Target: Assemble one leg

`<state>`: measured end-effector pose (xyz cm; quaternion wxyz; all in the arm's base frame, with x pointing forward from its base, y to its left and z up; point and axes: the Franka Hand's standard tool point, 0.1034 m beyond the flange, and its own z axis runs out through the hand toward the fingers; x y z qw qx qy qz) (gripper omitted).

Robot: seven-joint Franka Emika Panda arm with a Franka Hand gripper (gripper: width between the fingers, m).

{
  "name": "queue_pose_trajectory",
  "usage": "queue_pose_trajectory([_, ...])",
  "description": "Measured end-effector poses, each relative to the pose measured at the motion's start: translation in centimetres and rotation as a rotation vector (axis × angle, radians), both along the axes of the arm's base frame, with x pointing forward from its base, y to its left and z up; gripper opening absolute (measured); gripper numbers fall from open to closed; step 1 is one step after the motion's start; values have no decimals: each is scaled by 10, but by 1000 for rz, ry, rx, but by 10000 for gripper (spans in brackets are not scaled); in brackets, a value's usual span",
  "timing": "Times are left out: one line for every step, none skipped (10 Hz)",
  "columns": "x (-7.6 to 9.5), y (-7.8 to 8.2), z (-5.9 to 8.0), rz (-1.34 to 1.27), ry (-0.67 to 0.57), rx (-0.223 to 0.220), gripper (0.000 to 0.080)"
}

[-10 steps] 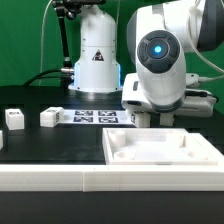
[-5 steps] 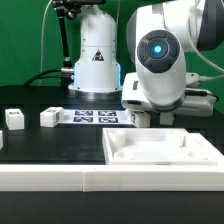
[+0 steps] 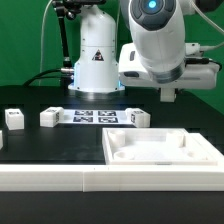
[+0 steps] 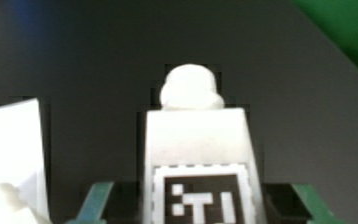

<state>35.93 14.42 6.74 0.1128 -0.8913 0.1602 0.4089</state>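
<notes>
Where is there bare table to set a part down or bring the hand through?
Biggest free patch: table bordered by the square panel, the white front ledge and the two small white blocks. A smaller strip lies behind the panel toward the exterior view's right. Crowded: the row of marker board and the leg.

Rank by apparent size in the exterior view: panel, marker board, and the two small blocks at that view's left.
Largest: panel, also nearest the camera. Then marker board. Last: outer block and block by the board, too alike to rank.
</notes>
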Motion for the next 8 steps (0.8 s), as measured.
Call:
queue_pose_trajectory([3,0,1,-3,-83,-24,287])
queue_pose_trajectory([3,-2,0,11,-138,-30,287])
queue_pose_trajectory([14,-13,-6,46,-229,-36,287])
queue_pose_trajectory([22,-20,2,55,-291,-50,287])
queue_pose_trajectory([28,-23,12,65,-339,-60,287])
queue_pose_trajectory([41,-25,21,80,-413,-80,287])
queue_pose_trajectory([47,-25,31,98,-471,-97,287])
queue_pose_trajectory([49,-25,29,92,-535,-114,287])
